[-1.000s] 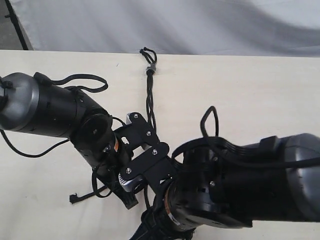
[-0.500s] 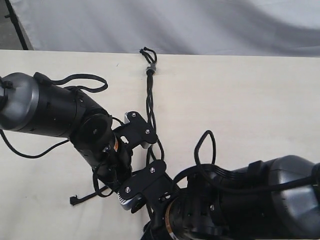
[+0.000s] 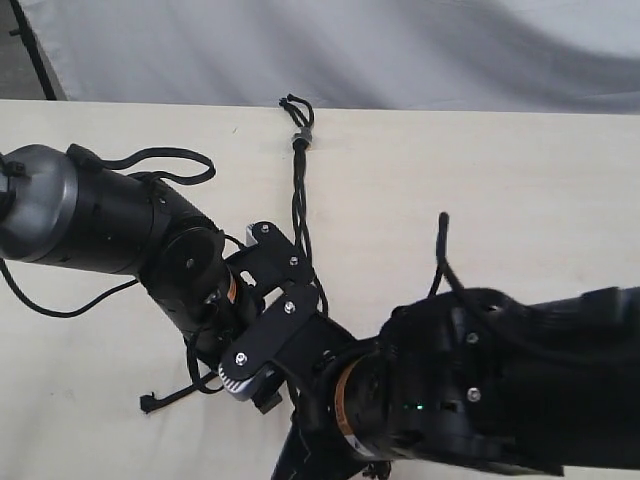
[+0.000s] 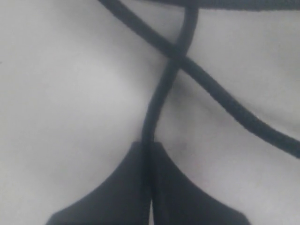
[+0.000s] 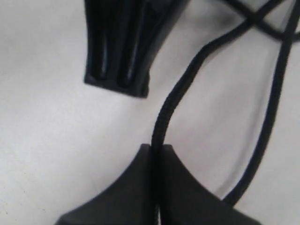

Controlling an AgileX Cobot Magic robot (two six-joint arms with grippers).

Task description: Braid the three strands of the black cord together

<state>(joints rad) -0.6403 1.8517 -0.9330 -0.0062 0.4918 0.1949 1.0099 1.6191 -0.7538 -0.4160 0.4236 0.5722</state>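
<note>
Change: right tool point(image 5: 157, 151) has just clamped shut on one strand point(image 5: 174, 91).
Left tool point(image 4: 147, 146): pinched tight on second strand point(image 4: 157, 98).
Black cord point(image 3: 298, 195): flat on table point(image 3: 500, 170) beyond both tools; crossing can likely start.

I saw what was prob. a lab setup: bare cream desk point(image 3: 520, 180), white cloth backdrop point(image 3: 400, 50) behind its far edge.

Left arm point(image 3: 70, 210) & right arm point(image 3: 520, 380) are black w/ silver-grey shells, looped cables point(image 3: 160, 155), silver screws point(image 3: 288, 307) on brackets point(image 3: 270, 335) (orange ring point(image 3: 231, 290) at each wrist), matte wedge fingers point(image 4: 117, 187) on left gripper point(image 4: 149, 143) & right gripper point(image 5: 157, 147).
</note>
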